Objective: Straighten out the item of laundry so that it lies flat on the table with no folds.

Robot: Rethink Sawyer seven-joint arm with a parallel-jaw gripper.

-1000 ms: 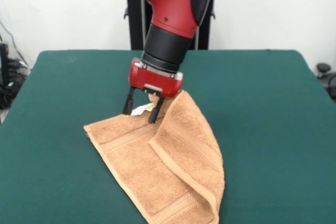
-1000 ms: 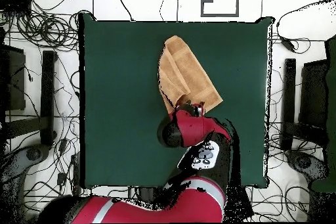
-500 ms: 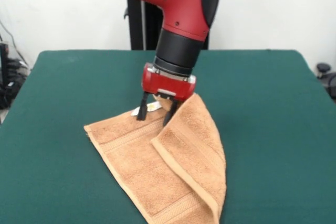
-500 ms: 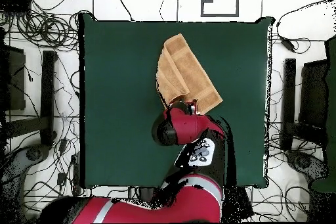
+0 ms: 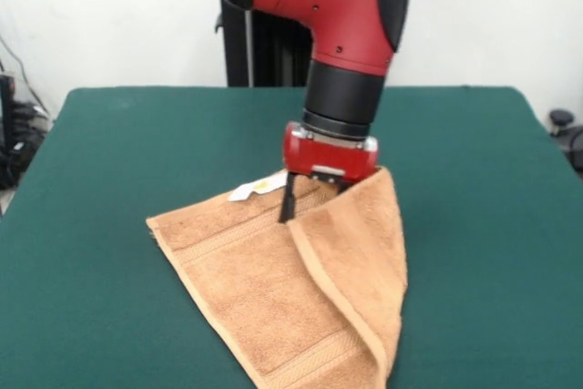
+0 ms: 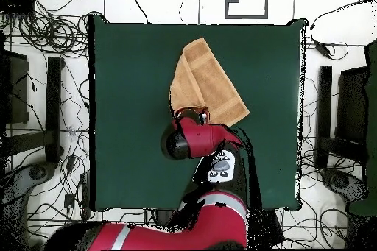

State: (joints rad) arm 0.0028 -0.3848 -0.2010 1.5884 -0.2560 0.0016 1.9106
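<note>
So the green surface point(image 5: 474, 189) is taking up pretty much everything here. My red and black arm point(image 5: 337, 6) is coming down over the middle of it. The orange-tan towel point(image 5: 264, 289) is lying around the middle of the surface, mostly flat, but one side is lifting up in a folded flap that's rising to my gripper point(image 5: 314, 198). I'm touching that raised corner, gripper open against the terry. Its little white tag point(image 5: 253, 189) is sticking out just beside the gripper.

Bare table point(image 5: 109, 152) around raised towel point(image 5: 273, 289)
</note>
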